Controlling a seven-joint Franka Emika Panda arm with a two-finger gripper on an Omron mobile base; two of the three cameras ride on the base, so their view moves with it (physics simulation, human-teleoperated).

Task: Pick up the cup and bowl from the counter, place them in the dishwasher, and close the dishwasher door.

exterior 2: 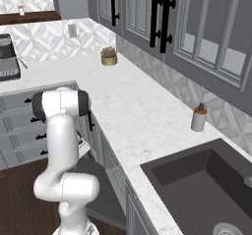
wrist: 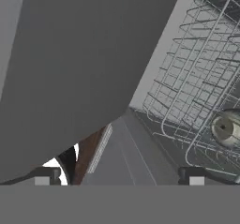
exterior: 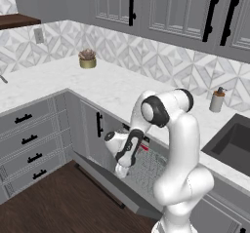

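Reaching low beside the dishwasher (exterior: pixel 146 171), the tool (wrist: pixel 119 176) hangs spread and empty over the open dishwasher door (wrist: pixel 70 63); next, probably lifting that door shut.

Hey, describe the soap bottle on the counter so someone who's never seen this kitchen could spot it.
Start at the dark sink sunk into the white marble counter. Just behind it, against the patterned wall, stands the soap dispenser. It is a small off-white bottle with a pump top, unlike the gold plant pot far along the counter.
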